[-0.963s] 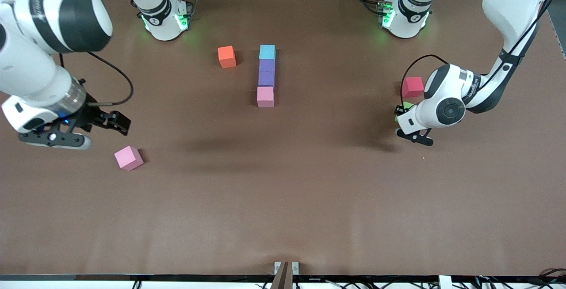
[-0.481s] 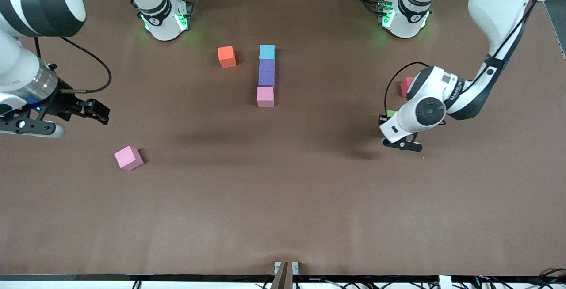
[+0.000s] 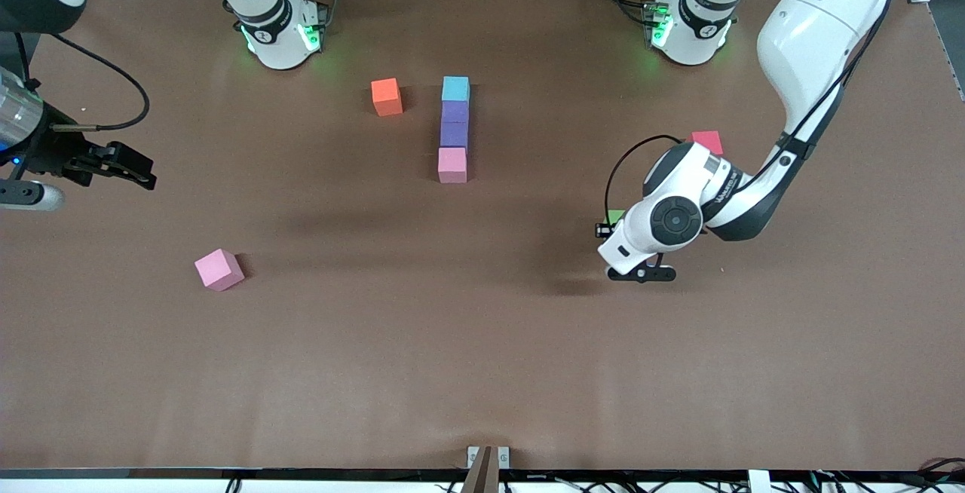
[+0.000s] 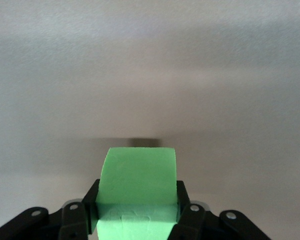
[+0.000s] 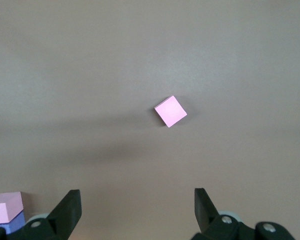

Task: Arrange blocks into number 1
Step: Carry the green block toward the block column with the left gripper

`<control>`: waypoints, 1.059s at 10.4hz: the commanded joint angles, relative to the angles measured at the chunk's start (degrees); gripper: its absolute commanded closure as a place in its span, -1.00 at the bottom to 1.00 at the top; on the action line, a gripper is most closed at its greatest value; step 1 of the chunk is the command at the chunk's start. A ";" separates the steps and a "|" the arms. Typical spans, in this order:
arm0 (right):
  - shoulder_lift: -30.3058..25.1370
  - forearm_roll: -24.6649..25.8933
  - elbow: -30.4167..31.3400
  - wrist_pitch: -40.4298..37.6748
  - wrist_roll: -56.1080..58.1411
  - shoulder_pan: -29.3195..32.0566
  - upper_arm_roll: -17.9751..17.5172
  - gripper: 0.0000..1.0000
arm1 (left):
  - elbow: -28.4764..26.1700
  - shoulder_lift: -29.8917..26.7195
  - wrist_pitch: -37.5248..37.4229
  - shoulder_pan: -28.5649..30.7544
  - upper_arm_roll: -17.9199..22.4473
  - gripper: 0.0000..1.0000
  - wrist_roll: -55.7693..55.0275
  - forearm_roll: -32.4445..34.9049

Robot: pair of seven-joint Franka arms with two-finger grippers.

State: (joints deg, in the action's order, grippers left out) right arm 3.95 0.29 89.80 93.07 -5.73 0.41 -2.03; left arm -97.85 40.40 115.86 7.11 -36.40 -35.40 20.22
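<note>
Brown matte desk (image 3: 482,342) fills nearly the whole front view, with equipment, cables and a heap of orange items along its upper edge, where the two white arm bases glow green. Left arm, rising from the base toward its own end of the desk, bends down to the left claw (image 3: 612,231), which hangs in the air over bare desk and is clamped on the green block (image 4: 136,192); in the left wrist view the block sits between the two dark fingers (image 4: 188,220). Right arm enters at the edge of the front view; the right claw (image 3: 133,173) hangs over the desk at the right arm's end, its fingers spread wide apart and holding nothing. A column of four touching blocks stands mid-desk: light blue block (image 3: 455,89) farthest from the front camera, then two purple blocks (image 3: 454,124), then a pink block (image 3: 452,165) nearest. The orange block (image 3: 387,96) lies beside the column's light blue end, apart from it, toward the right arm's end. A second pink block (image 3: 219,269) lies alone, turned askew, nearer the front camera. The red block (image 3: 707,142) is partly hidden by the left arm. Compared with one second earlier, the left claw has carried the green block away from the red block toward the column, and the right claw has withdrawn from the lone pink block toward the desk's edge.
</note>
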 commanded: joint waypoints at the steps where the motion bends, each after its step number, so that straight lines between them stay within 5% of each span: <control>1: -0.27 -1.00 -1.28 -0.70 0.10 1.35 -1.41 -1.00 | 2.31 0.91 -1.78 -3.84 0.63 1.00 -3.00 0.00; 11: 0.35 -1.35 -1.55 -0.61 0.19 4.69 -1.14 -1.00 | 20.24 12.34 1.81 -24.49 3.52 1.00 -21.10 -1.15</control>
State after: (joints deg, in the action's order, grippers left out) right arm 4.02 0.08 89.01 93.10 -5.85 3.80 -2.33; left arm -81.04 50.78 116.91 -14.59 -34.32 -55.16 19.93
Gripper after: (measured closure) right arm 0.000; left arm 0.396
